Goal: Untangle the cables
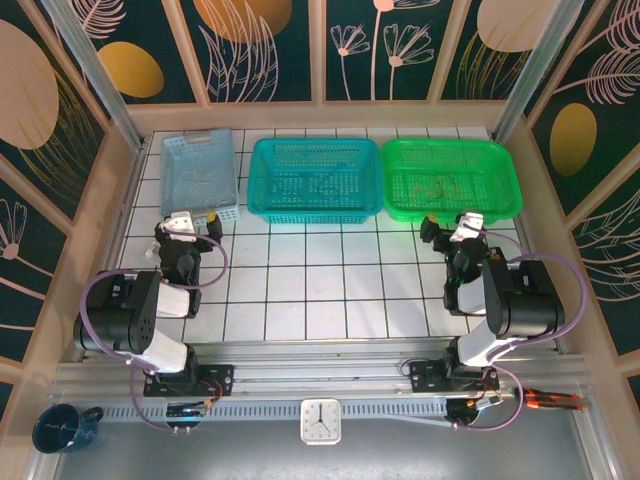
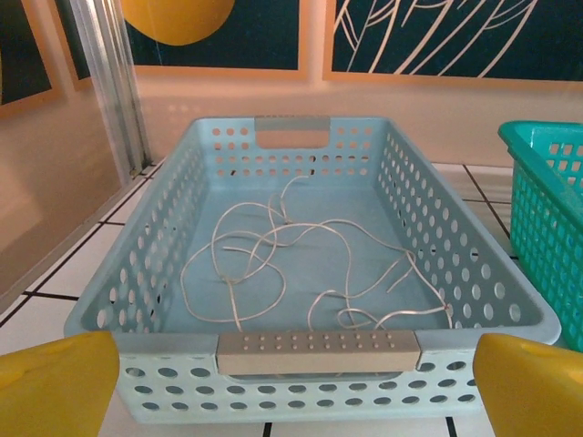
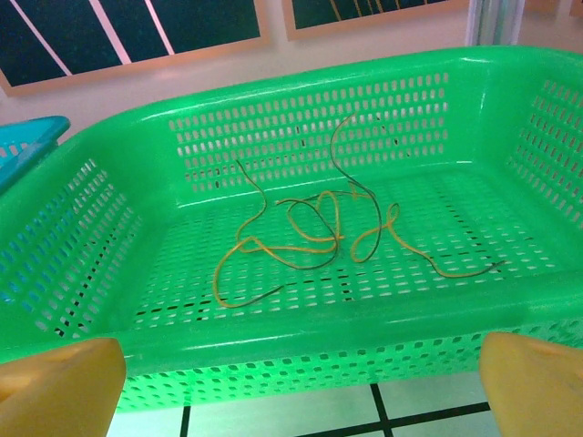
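Whitish cables lie in loose, crossing loops on the floor of a pale blue basket. My left gripper stands open just in front of that basket's near wall, its yellow fingertips at the lower corners, with nothing between them. Yellowish cables lie tangled on the floor of a green basket. My right gripper is open before its near rim, holding nothing. In the top view the left gripper and the right gripper each face their basket.
A teal basket stands between the pale blue basket and the green basket, with a faint thin cord inside. All three line the back wall. White tiled table lies between the arms. Purple cords loop off both arms.
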Controlling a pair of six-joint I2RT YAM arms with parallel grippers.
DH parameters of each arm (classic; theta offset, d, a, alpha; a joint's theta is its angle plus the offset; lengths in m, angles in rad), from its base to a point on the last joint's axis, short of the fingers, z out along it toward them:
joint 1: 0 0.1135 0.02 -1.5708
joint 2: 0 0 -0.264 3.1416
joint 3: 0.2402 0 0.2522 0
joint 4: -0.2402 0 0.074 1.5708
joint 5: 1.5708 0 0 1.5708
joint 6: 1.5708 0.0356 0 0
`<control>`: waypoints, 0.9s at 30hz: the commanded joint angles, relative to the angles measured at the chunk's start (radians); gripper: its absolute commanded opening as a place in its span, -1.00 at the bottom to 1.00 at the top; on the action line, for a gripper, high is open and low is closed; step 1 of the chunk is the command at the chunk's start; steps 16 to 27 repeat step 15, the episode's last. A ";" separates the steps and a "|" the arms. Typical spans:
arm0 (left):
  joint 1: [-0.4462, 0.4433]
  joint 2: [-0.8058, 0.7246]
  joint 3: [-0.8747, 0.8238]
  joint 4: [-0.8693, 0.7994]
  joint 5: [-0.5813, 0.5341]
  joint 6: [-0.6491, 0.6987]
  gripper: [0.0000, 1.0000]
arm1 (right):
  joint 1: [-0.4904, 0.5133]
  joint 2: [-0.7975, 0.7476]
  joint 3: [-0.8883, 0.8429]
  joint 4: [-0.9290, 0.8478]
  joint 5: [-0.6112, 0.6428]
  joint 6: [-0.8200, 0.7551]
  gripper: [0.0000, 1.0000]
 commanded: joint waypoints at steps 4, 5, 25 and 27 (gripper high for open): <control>0.010 0.004 0.024 -0.012 0.019 -0.011 0.98 | 0.010 0.007 0.018 0.038 0.026 -0.028 0.99; 0.012 0.005 0.026 -0.018 0.018 -0.014 0.98 | 0.008 0.007 0.018 0.037 0.026 -0.027 0.99; 0.014 -0.003 0.011 0.001 0.007 -0.012 0.98 | 0.006 0.008 0.021 0.032 0.018 -0.026 0.99; 0.014 -0.003 0.011 0.001 0.007 -0.012 0.98 | 0.006 0.008 0.021 0.032 0.018 -0.026 0.99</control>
